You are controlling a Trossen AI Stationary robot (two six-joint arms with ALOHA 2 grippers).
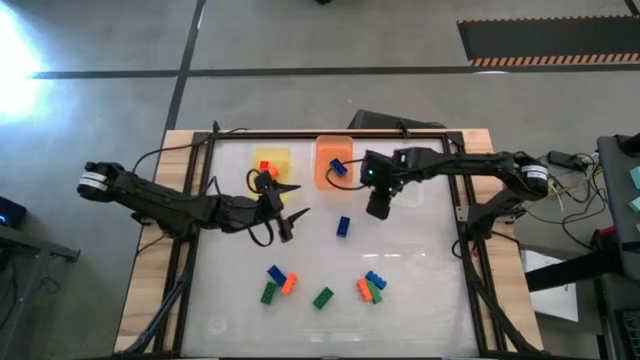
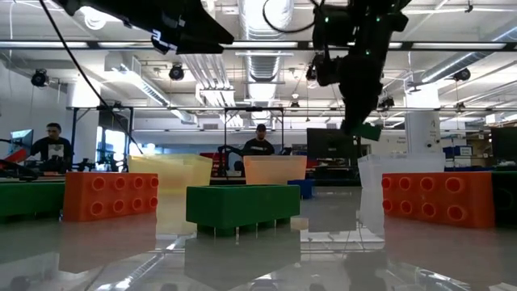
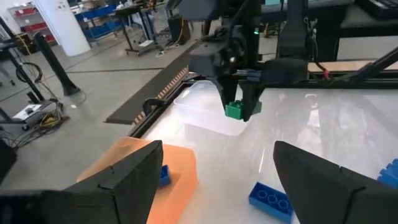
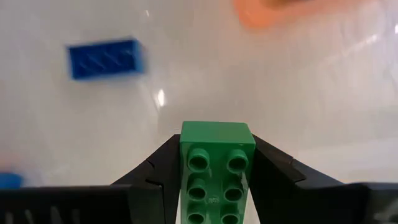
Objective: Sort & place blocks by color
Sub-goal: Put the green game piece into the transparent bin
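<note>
Fingers of the right gripper (image 4: 214, 180) are clamped on the two long sides of a green block (image 4: 216, 171), studs facing the wrist camera. In the high view that gripper (image 1: 379, 208) hangs above the white table (image 1: 420, 300), just beside the orange tray (image 1: 333, 160) and clear of the surface. The left wrist view shows the same block (image 3: 234, 110) pinched at the tip of the right arm, over a clear tray (image 3: 205, 109) that is hard to make out.

The left gripper (image 1: 290, 222) has its fingers (image 3: 323, 180) spread wide with nothing between them. It sits near the yellow tray (image 1: 271, 163), which holds orange blocks (image 1: 265, 168).

One blue block (image 1: 337, 167) lies in the orange tray. Another blue block (image 1: 343, 226) lies loose on the table between the two grippers. Toward the near edge the rest are scattered in small groups: a blue, an orange and a green one together (image 1: 276, 282), a single green one (image 1: 323, 297), and a cluster of orange, green and blue (image 1: 372, 288).

From table height, a green block (image 2: 242, 207) stands in the middle with orange blocks on either side (image 2: 109, 194) (image 2: 436, 196), and the held green block (image 2: 367, 130) hangs in the air above them. People sit at desks in the room behind.
</note>
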